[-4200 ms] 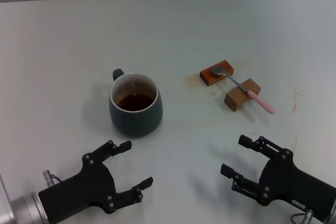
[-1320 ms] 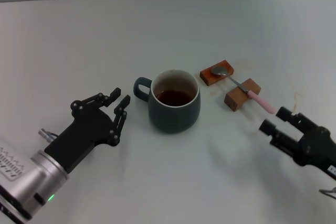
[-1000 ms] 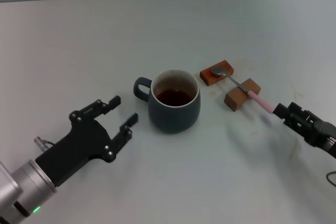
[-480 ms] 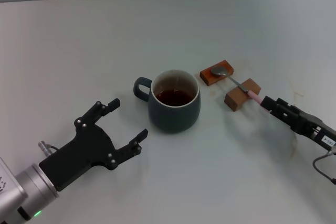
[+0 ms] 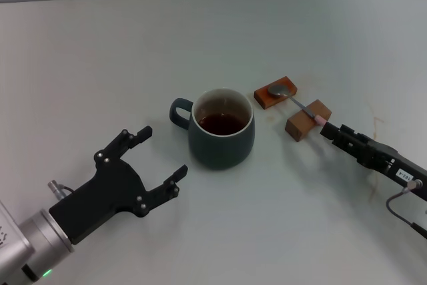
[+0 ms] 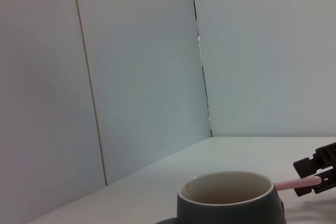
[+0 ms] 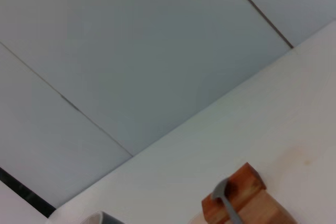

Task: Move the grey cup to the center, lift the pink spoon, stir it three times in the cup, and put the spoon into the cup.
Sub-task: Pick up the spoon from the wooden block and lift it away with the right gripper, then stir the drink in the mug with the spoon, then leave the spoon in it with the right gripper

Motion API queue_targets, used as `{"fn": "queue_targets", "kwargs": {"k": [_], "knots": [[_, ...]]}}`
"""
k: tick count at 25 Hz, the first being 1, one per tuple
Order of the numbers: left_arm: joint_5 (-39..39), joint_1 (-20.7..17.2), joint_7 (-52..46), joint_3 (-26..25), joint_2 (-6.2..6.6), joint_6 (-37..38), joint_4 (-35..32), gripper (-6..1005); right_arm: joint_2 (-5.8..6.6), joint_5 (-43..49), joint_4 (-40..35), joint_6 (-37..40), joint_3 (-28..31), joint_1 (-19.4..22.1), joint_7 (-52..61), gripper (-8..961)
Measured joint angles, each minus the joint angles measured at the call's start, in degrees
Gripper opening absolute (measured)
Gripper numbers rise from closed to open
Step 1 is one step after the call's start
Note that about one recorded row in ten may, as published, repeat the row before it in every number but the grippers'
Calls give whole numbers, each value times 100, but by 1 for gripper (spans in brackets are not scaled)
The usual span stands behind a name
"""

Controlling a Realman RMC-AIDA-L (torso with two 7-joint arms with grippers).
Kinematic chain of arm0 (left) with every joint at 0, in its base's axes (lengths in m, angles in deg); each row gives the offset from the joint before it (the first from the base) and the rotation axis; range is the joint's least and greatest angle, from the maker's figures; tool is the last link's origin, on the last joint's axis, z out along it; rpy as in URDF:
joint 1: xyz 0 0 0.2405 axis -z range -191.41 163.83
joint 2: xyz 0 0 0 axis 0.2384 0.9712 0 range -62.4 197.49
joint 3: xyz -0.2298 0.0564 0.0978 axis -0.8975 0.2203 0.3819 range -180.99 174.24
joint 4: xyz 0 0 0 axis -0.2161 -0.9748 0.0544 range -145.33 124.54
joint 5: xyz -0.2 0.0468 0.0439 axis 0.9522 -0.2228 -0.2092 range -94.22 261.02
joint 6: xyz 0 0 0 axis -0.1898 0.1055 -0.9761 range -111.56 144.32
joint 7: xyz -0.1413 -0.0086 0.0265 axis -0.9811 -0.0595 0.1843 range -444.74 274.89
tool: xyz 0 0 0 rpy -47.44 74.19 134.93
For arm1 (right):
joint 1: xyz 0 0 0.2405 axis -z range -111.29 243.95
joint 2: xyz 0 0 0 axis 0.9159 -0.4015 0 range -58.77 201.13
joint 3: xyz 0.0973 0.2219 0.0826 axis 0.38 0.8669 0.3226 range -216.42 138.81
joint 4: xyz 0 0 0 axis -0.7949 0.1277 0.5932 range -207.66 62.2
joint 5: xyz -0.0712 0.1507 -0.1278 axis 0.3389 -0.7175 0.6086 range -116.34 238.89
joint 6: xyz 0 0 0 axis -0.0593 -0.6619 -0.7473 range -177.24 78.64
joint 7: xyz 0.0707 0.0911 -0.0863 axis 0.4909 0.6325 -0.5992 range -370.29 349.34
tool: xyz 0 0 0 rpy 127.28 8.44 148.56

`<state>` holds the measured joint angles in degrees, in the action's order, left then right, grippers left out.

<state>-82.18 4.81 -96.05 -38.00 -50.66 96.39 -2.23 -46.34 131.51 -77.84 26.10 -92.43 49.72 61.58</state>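
The grey cup (image 5: pixel 221 129) stands on the counter (image 5: pixel 100 51). Right of the cup, the pink spoon (image 5: pixel 299 107) lies across two wooden blocks (image 5: pixel 291 107), its handle between the open fingers of the right gripper (image 5: pixel 328 129). Left of the cup, the left gripper (image 5: pixel 152 158) hovers, fingers (image 5: pixel 175 179) spread open.

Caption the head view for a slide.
Right end effector at the pink spoon handle on wooden blocks; left end effector open beside the grey cup.
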Motion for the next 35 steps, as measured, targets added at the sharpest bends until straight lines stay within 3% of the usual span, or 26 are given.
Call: {"fn": "queue_targets", "kwargs": {"k": [11,16,22,29,35], "knots": [[0,-32,162,78,0,15,0,855,-10,68,-37,-182,-8,-59,51,523],[0,-32,164,79,0,3,1,854,-76,69,-176,-255,-8,-11,-17,263],[0,-32,167,79,0,2,1,854,-117,69,-218,-215,10,24,-188,133],[3,-43,341,79,0,27,0,855,-169,-11,-913,1325,127,560,-575,129],[6,-71,460,76,-10,-4,0,855,-162,91,-2027,1505,187,762,-50,127]]}}
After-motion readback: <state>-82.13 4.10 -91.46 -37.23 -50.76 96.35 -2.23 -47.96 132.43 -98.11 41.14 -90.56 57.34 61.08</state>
